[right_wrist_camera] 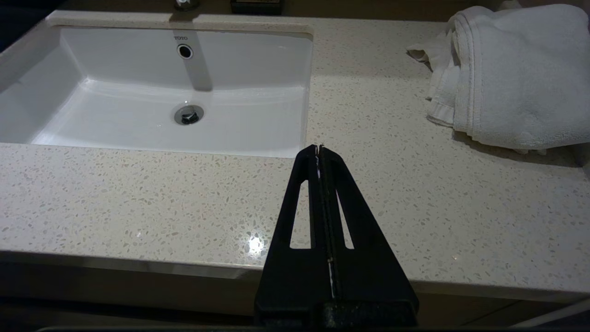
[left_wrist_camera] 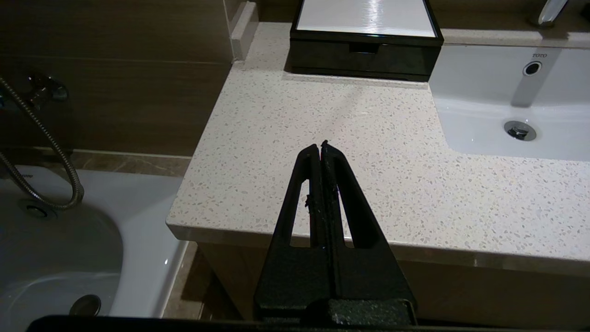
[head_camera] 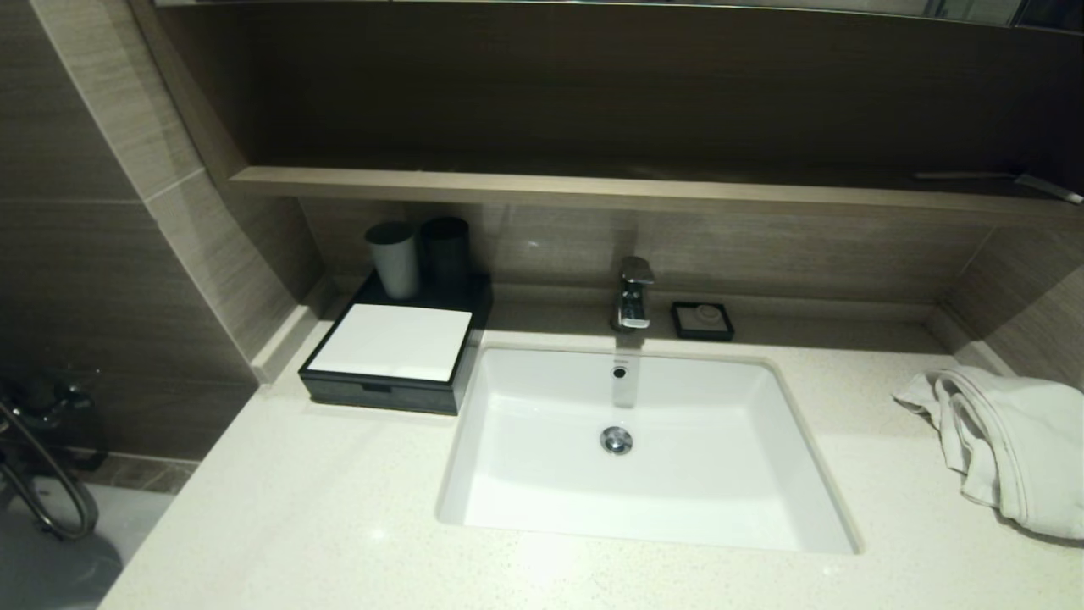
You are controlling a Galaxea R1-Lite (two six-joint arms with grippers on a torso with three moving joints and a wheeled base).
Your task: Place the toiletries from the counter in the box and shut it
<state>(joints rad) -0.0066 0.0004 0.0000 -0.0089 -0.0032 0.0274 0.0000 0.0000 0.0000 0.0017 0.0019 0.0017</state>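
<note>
Sitting at the back left corner of the counter: the box, black and low, white top flat, front drawer pushed in all the way. A little clear of the wall side, just beside the basin.

Standing on the back part of the box: a grey cup and a dark cup, side by side.

Lying bunched up on the right side of the counter: a white towel. Resting behind the basin: a shiny tap, with a small black soap dish just beside it.

No toiletries showing anywhere on the counter.

Hanging near the front edge of the counter, in front of the box: the left gripper, fingers pressed together, holding nothing. Hanging near the front edge too, between basin and towel: the right gripper, fingers pressed together, holding nothing.
</note>
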